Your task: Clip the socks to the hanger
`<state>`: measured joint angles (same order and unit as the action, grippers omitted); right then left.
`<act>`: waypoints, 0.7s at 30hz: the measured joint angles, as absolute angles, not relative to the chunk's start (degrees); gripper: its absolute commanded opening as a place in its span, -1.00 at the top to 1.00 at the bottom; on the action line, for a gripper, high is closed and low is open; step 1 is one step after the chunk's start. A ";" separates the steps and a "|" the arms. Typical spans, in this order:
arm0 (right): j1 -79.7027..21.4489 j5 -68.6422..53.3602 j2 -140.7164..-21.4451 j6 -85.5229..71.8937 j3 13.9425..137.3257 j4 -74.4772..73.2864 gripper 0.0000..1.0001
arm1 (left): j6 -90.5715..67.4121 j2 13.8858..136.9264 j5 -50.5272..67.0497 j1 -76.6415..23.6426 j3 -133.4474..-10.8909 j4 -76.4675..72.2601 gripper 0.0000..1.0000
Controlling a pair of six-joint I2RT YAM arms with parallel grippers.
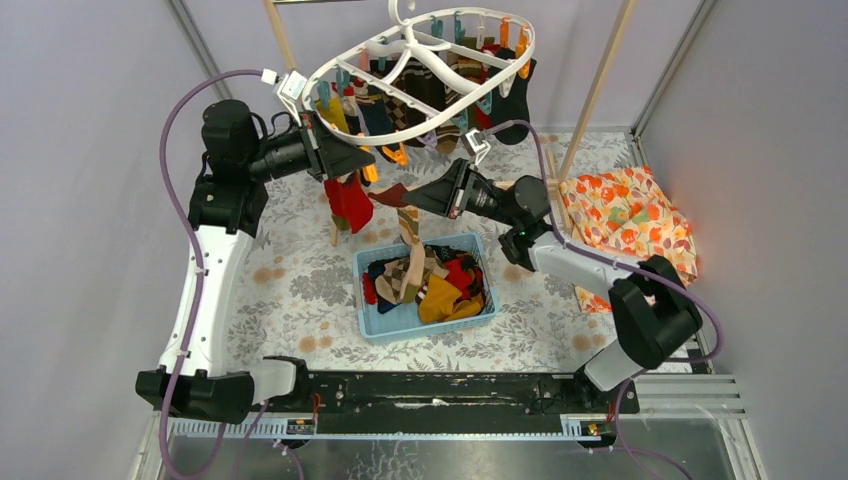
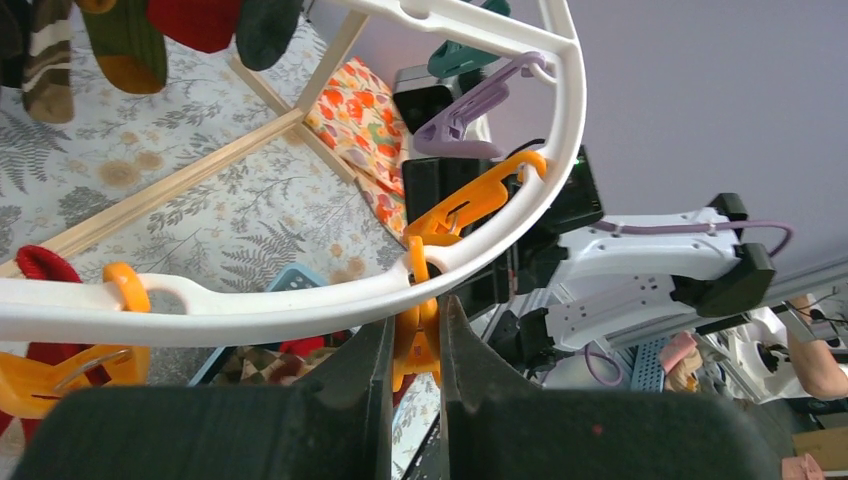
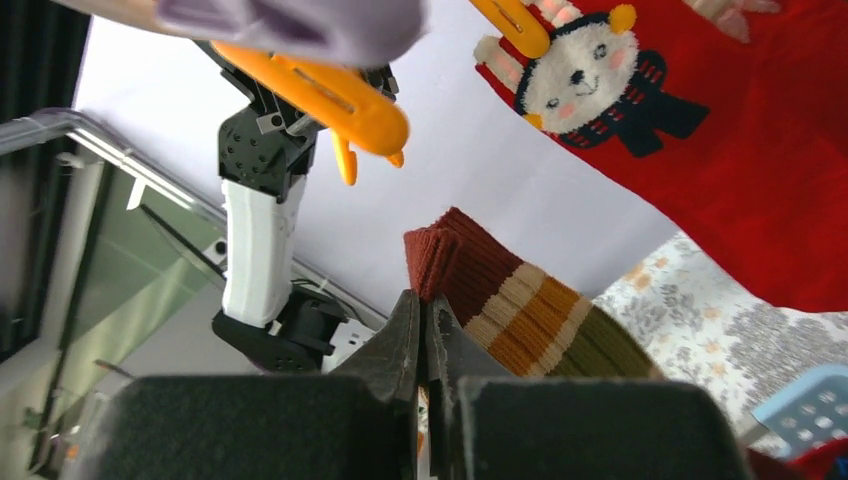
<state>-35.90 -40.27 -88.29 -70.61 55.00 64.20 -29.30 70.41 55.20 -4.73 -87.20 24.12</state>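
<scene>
The white oval hanger [image 1: 420,75] hangs at the top with several socks clipped along its rim. My left gripper [image 1: 368,160] is shut on an orange clip [image 2: 418,335] that dangles under the hanger's rim [image 2: 300,295]; its jaws squeeze the clip from both sides. My right gripper [image 1: 408,195] is shut on the dark-red cuff of a striped green-orange-tan sock [image 3: 520,305] and holds it just right of that clip, with the sock [image 1: 408,228] hanging down over the basket. A red sock with a bear [image 3: 700,120] hangs close by, and an orange clip [image 3: 320,95] shows above my right fingers.
A blue basket [image 1: 440,322] with several loose socks stands in the middle of the floral table. An orange floral cloth [image 1: 625,215] lies at the right. The wooden rail frame [image 1: 595,95] stands around the hanger. A purple clip [image 2: 470,110] hangs on the rim.
</scene>
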 measured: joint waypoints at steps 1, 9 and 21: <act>-36.01 -40.40 -89.47 -71.94 55.24 66.00 1.00 | -29.80 70.43 55.55 -4.73 -87.15 23.64 0.87; -36.71 -43.72 -97.27 -82.43 59.86 79.09 1.00 | -31.86 70.43 58.19 -4.71 -86.76 20.84 0.87; -36.75 -46.65 -100.22 -88.84 65.04 85.32 1.00 | -32.51 70.54 60.25 -4.40 -86.26 20.01 0.87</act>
<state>-36.75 -46.65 -100.22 -88.84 65.04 85.32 -32.51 70.54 60.25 -4.40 -86.26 20.01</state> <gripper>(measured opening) 0.022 0.173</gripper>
